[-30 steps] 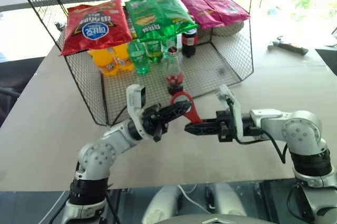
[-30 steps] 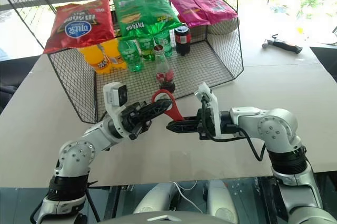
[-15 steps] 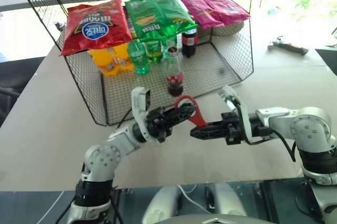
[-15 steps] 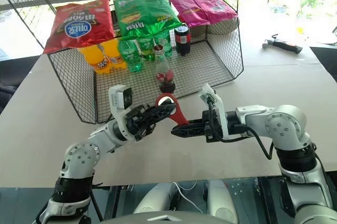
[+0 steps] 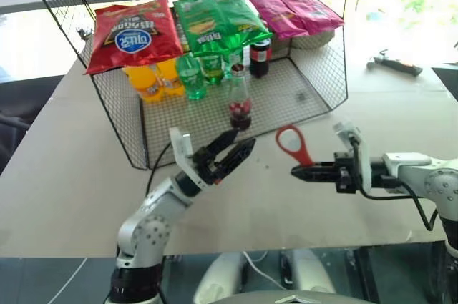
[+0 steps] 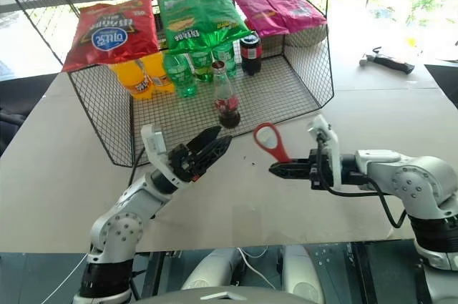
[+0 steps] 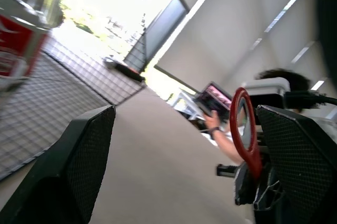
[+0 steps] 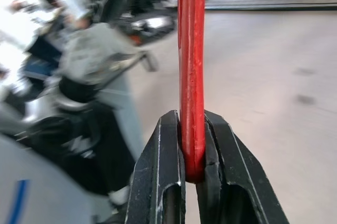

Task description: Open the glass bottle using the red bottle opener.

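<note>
The glass bottle point(image 5: 238, 98), with dark cola and a red cap, stands upright near the front of the wire basket's floor. My right gripper point(image 5: 295, 173) is shut on the handle of the red bottle opener point(image 5: 291, 142), holding it above the table with its ring head up, to the right of the bottle. In the right wrist view the opener point(image 8: 191, 50) rises edge-on from between the closed fingers point(image 8: 166, 150). My left gripper point(image 5: 243, 139) is open and holds nothing. It hangs in front of the bottle, apart from the opener, which stands beyond its wide fingers point(image 7: 84, 155) in the left wrist view.
The wire basket point(image 5: 322, 96) holds red, green and pink snack bags, orange and green plastic bottles and a squat dark bottle point(image 5: 260, 57). A tool point(image 5: 392, 65) lies at the table's far right. A person's hand point(image 7: 213, 124) shows in the background.
My left gripper has opened, let go of the opener's ring and dropped back a little. My right gripper has carried the opener off to the right, away from the left gripper.
</note>
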Controlling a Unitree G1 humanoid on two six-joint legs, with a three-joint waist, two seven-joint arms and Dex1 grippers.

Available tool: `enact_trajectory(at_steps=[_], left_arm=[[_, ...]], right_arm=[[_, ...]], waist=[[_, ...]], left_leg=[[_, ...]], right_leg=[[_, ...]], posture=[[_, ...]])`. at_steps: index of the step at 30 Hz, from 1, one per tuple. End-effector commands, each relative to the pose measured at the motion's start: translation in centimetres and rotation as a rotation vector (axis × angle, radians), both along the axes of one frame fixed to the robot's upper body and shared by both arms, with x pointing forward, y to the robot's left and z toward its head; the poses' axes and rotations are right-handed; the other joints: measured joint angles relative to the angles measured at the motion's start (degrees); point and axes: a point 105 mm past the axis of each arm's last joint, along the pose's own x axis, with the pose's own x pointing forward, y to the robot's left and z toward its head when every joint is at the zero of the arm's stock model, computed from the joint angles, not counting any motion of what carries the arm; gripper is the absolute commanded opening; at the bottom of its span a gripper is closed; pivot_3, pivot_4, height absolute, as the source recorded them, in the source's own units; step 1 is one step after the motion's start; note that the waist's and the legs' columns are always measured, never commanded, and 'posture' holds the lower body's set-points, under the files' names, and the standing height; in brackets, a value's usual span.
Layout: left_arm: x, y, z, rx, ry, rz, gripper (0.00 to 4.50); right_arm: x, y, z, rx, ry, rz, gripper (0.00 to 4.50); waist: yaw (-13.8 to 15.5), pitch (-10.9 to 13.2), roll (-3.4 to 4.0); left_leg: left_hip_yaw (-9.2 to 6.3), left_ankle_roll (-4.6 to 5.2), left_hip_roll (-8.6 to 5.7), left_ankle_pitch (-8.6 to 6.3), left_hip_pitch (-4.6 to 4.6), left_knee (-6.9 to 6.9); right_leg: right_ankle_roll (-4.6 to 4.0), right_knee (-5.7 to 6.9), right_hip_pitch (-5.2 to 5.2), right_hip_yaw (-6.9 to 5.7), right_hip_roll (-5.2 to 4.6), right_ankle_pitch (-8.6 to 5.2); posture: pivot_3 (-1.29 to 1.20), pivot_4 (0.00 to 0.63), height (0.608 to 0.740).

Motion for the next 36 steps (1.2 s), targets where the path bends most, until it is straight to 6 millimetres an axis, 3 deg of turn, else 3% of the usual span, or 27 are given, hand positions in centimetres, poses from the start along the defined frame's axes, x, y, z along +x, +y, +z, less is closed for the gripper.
enact_trajectory(at_steps=[1, 7, 12, 15, 25, 36], left_arm=[[0.1, 0.4, 0.5, 0.099, -0.049, 0.133, 4.44], [3.3, 2.2, 0.3, 0.322, -0.112, 0.447, 4.44], [5.0, 2.0, 2.9, 0.350, -0.289, 0.524, 4.44], [5.6, 1.6, 3.8, 0.346, -0.374, 0.533, 4.44], [7.1, -0.6, 4.2, 0.303, -0.422, 0.415, 4.44], [9.7, -1.5, 3.2, 0.302, -0.382, 0.367, 4.44]], right_arm=[[1.5, -1.3, 1.3, 0.028, -0.108, -0.126, 0.00], [4.1, -3.5, 1.8, 0.025, -0.205, -0.364, 0.00], [4.8, -3.8, 1.5, 0.018, -0.244, -0.440, 0.00], [4.9, -3.7, 1.5, 0.027, -0.260, -0.464, 0.00], [4.9, -3.6, 1.3, 0.025, -0.298, -0.498, 0.00], [4.6, -3.1, 0.9, 0.031, -0.312, -0.520, 0.00]], waist=[[0.07, 0.00, -0.01], [1.01, 0.01, -0.01], [1.29, 0.01, -0.02], [1.11, 0.01, -0.01], [1.08, 0.01, -0.02], [1.02, 0.01, -0.02]], left_leg=[[-0.01, 0.00, 0.00, 0.00, -0.01, 0.00], [0.00, 0.00, 0.00, 0.00, -0.01, 0.04], [0.01, -0.01, -0.01, 0.01, -0.05, 0.08], [0.04, -0.01, -0.01, 0.01, -0.06, 0.08], [0.02, 0.00, -0.01, 0.01, -0.12, 0.10], [0.01, 0.00, -0.02, 0.02, -0.12, 0.12]], right_leg=[[0.00, 0.01, 0.01, -0.02, 0.00, 0.00], [0.04, 0.03, 0.01, -0.01, 0.00, 0.03], [0.05, 0.05, 0.00, -0.03, 0.01, 0.04], [0.05, 0.04, -0.03, 0.00, 0.01, 0.04], [0.05, 0.09, -0.09, -0.02, 0.02, 0.04], [0.06, 0.11, -0.11, -0.03, 0.04, 0.04]], posture=[[0.00, 0.150, 0.735], [0.00, 0.150, 0.735], [0.00, 0.150, 0.735], [0.00, 0.150, 0.735], [0.00, 0.150, 0.735], [0.00, 0.150, 0.735]])
